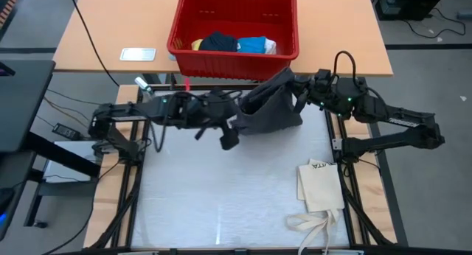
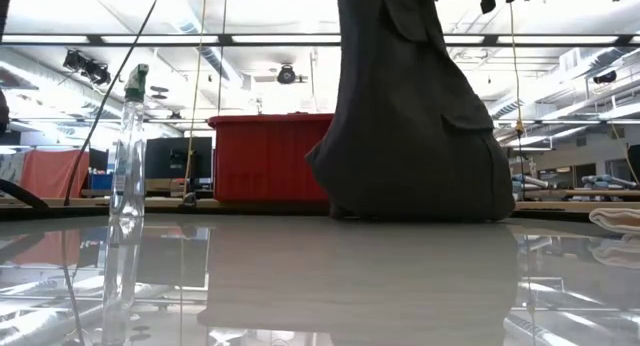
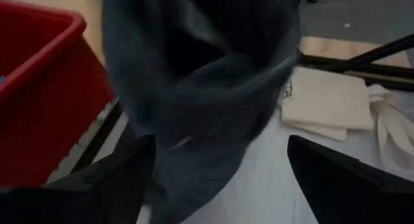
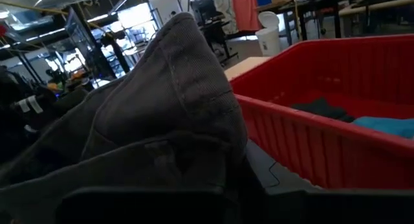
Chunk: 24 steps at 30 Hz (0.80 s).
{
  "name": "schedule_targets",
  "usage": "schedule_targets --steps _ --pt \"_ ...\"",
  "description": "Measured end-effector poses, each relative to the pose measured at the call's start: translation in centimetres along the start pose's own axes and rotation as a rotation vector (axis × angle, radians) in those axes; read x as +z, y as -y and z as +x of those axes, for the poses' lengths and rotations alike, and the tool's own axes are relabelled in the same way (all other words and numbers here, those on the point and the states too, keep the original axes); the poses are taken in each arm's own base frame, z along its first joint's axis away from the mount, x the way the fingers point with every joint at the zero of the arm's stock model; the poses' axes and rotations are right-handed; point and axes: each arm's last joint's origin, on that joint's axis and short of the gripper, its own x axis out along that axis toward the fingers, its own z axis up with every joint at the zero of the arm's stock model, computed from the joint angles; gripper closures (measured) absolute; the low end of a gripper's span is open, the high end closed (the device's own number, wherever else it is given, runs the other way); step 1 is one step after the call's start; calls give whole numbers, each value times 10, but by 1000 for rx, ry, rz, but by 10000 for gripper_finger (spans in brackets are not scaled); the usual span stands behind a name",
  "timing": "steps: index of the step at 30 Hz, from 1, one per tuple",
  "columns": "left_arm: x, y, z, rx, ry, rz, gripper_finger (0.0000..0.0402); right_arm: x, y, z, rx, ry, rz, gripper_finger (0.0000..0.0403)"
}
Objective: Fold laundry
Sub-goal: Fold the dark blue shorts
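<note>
Shorts [image 1: 271, 107] hang unfolded at twelve o'clock, pinched by right gripper [image 1: 301, 91]; left gripper [image 1: 230, 139] gapes empty; other laundry [image 1: 234, 43] stays binned.

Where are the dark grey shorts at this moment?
In the high view, the dark grey shorts hang at the far edge of the white table, just in front of the red basket, held up by the right end effector.

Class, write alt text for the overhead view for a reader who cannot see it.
Dark grey shorts hang bunched at the table's far edge, held by the right tool; the left tool is open beside them. A red basket of clothes sits behind, a cream tote bag front right.
</note>
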Motion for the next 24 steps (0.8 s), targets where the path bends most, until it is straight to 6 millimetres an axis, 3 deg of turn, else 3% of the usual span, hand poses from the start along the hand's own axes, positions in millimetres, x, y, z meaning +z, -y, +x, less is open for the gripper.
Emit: schedule_targets --steps 5,8,12,16,19,24 --pt "3 -4 26 32 33 35 50 1 -3 -1 55 -2 7 384" --pt "9 -10 27 48 87 52 89 2 -4 -3 116 -17 18 384" --pt "15 -22 16 75 126 72 212 2 -5 -7 172 -46 41 384" --pt "19 -37 -10 79 147 140 353 5 -5 -12 220 -50 67 384" --pt "22 -46 -23 48 172 160 357 7 -2 -14 218 -37 65 384" --pt "25 -61 -27 83 187 137 342 12 10 -9 148 1 -9 384"
